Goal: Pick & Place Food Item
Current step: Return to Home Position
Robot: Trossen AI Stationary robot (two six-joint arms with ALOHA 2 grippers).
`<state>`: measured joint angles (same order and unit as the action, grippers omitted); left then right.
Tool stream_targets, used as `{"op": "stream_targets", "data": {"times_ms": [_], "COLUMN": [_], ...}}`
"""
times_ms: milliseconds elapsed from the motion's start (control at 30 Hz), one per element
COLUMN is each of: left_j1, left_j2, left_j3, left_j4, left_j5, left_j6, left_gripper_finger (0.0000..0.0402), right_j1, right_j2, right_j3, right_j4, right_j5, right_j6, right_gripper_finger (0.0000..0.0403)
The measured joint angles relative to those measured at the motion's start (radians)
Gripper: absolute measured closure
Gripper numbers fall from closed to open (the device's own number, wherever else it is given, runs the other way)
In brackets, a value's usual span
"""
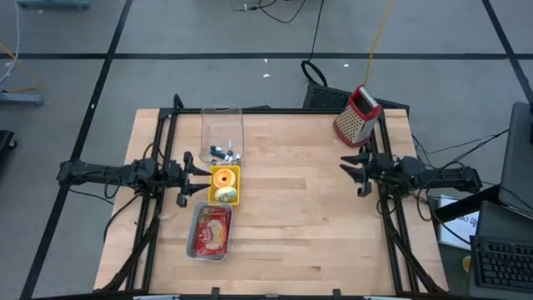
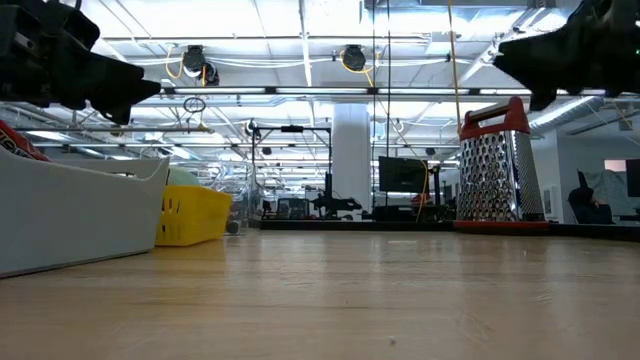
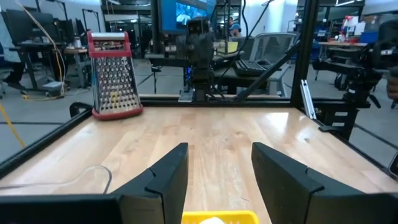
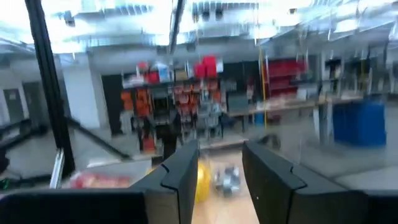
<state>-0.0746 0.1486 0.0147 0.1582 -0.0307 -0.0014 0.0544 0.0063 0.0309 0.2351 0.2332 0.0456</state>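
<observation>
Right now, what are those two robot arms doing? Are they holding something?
Nothing is being held. The left gripper hovers open beside the yellow basket. The right gripper hovers open on the table's other side, not far from the grater. Small bottles lie in the transparent bin. The left arm is still; the right arm is still moving.

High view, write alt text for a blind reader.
Wooden table from above, dark left gripper and right gripper open at opposite edges. Near the left one: a transparent bin holding small bottles, a yellow basket, a grey tray; near the right, a red-topped metal grater.
</observation>
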Motion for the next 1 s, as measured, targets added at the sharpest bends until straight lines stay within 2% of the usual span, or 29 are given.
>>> {"op": "stream_targets", "data": {"times_ms": [167, 500, 800, 1000], "left_j1": [0.000, 0.000, 0.000, 0.000], "left_j2": [0.002, 0.002, 0.002, 0.002], "left_j3": [0.000, 0.000, 0.000, 0.000], "left_j4": [-0.004, -0.005, -0.005, -0.005], "left_j5": [0.000, 0.000, -0.001, -0.001], "left_j6": [-0.030, -0.030, -0.029, -0.029], "left_gripper_finger": [0.0222, 0.0222, 0.0222, 0.0222], "right_j1": [0.000, 0.000, 0.000, 0.000], "right_j2": [0.028, 0.069, 0.095, 0.095], "right_j3": [-0.012, -0.014, -0.015, -0.016], "right_j4": [-0.023, -0.157, -0.144, -0.142], "right_j5": [-0.015, -0.054, -0.052, -0.052], "right_j6": [0.050, 0.021, 0.104, 0.098], "right_gripper_finger": [0.0285, 0.0284, 0.0287, 0.0285]}}
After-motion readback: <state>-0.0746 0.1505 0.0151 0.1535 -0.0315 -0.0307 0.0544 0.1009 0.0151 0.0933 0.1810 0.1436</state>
